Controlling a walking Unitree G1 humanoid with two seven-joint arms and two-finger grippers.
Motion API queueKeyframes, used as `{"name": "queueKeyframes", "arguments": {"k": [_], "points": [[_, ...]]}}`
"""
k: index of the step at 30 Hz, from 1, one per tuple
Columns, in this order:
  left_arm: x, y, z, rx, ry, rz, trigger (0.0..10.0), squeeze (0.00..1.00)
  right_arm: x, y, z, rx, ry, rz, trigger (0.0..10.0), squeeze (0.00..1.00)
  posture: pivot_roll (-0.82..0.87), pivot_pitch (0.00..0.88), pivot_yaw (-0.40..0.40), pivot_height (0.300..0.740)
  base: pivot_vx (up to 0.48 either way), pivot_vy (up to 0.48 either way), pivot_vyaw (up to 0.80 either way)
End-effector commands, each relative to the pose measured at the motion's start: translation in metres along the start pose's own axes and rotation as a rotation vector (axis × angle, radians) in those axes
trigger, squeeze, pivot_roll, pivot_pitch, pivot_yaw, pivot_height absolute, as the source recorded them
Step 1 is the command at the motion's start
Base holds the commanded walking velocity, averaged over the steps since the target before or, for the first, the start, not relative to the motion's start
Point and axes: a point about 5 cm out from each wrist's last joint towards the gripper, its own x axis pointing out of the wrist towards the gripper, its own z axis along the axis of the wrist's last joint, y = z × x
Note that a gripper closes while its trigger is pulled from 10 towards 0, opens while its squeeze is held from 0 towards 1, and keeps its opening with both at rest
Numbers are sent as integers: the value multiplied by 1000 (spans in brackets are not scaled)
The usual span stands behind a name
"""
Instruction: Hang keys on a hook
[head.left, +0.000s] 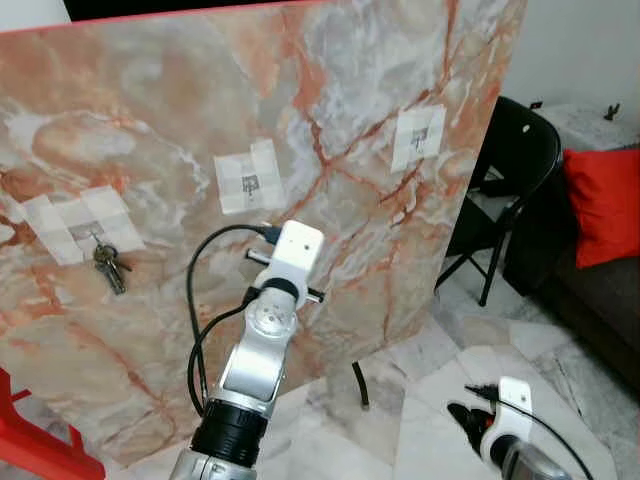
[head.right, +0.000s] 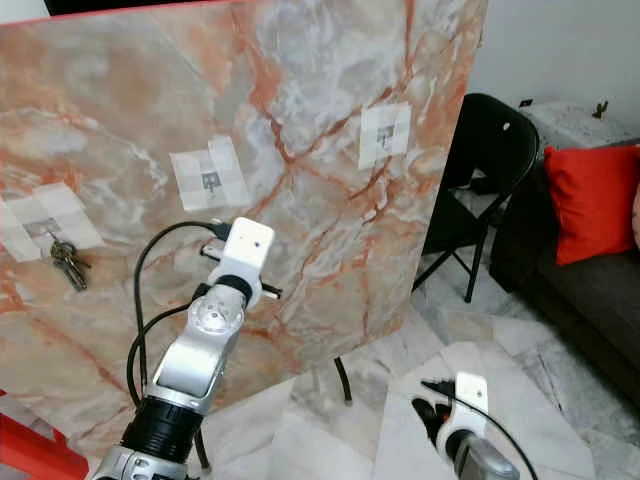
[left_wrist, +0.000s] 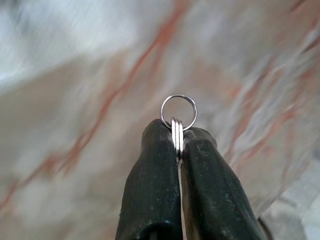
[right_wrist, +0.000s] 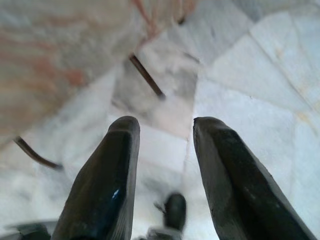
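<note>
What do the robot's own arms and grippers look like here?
Both arms are silver metal with black collars. The left arm has a round silver joint, a white wrist block and looping black cables. The right arm has a white block, red trim and thin black cable. Gripper fingers are long, black, rounded.

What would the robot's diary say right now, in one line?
left gripper: shut on key ring, raised at marble board | keys: hanging on left hook | right gripper: open, low, idle
</note>
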Motion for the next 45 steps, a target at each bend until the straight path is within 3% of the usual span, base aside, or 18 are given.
{"name": "queueKeyframes", "arguments": {"k": [1,4,10,14,45], "points": [[1,6,16,-8,-18,49,10000,0,0,2,-13,-18,41,-23,10000,0,87,0,-47,740,0,0,0],[-2,9,30,-27,-38,44,10000,0,-1,4,-27,-18,87,-47,10000,0,91,0,-48,740,0,0,0],[-3,20,41,-88,-42,134,10000,0,-5,5,-48,-22,154,-77,10000,0,95,0,-44,740,0,0,0],[-3,22,45,-50,-26,148,10000,0,-6,7,-55,-15,174,-83,10000,0,97,0,-43,740,0,0,0],[18,25,52,-87,42,207,10000,0,-6,9,-57,-16,177,-73,10000,0,77,0,-37,740,0,0,0]]}}
